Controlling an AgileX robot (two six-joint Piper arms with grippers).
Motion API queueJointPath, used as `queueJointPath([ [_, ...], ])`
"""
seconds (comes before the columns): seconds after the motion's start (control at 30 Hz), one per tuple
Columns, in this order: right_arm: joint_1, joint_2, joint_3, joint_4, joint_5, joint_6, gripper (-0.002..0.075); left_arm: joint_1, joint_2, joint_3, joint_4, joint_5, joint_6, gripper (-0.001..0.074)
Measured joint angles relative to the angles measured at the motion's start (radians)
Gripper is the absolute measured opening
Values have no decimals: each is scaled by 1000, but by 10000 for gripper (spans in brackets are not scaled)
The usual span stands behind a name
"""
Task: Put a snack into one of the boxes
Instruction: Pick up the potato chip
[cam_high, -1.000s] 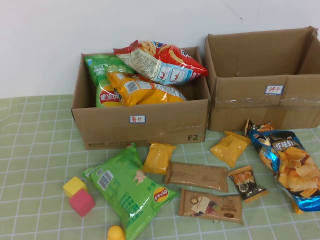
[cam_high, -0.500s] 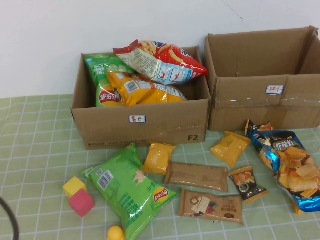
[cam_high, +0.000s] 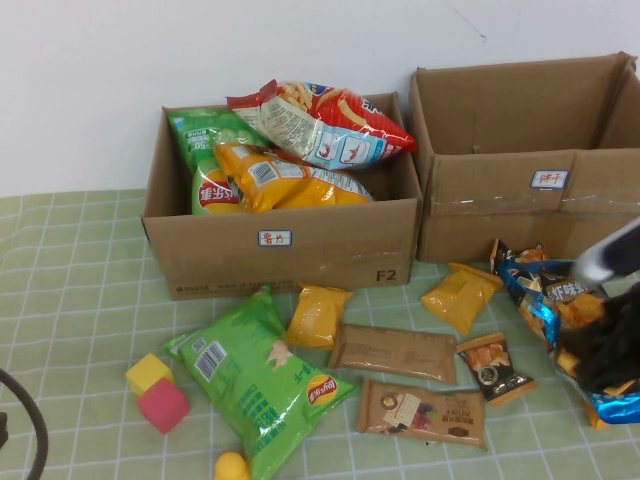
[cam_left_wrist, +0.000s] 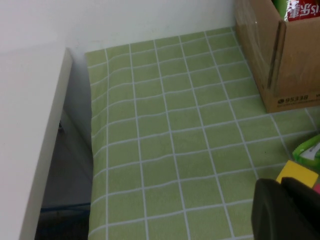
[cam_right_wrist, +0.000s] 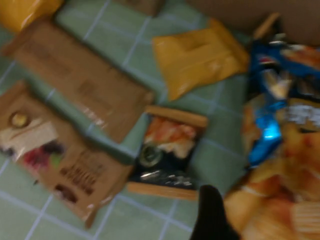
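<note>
Fingers on neither gripper show well enough for you to call them spread or closed. Only one dark tip (cam_right_wrist: 212, 215) appears in the right wrist view, and it holds nothing that can be seen.

Your right gripper (cam_high: 603, 345) hangs at the right edge of the high view, over the lower half of the blue bag (cam_high: 548, 300). That snack lies flat on the cloth, directly under the gripper. Its long axis runs from upper left, just beside the front wall of the right box (cam_high: 520, 200), down to the lower right corner.

A small dark pack (cam_high: 493, 367) sits just left of the bag, with a yellow pack (cam_high: 458, 296) above it.

Your left gripper (cam_left_wrist: 285, 210) is parked over bare cloth at the lower left, well apart from the bag. The right arm is plainly nearer, and a grasp across the bag's short width looks the likely call, followed by a lift and a carry left into the left box.
</note>
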Motion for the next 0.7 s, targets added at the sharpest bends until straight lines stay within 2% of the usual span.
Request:
queueJointPath([
  [0.17, 57, 90, -2, -24, 22, -41, 475, 0, 0, 0, -6, 0, 0, -3],
  [0.53, 60, 141, -39, -208, -7, -42, 480, 0, 0, 2, -17, -18, 0, -3],
  [0.63, 61, 109, -108, -175, 52, 38, 447, 0, 0, 2, -34, -22, 0, -3],
  [0.7, 61, 77, -160, -141, 109, 79, 384, 0, 0, 2, -36, -24, 0, -2],
])
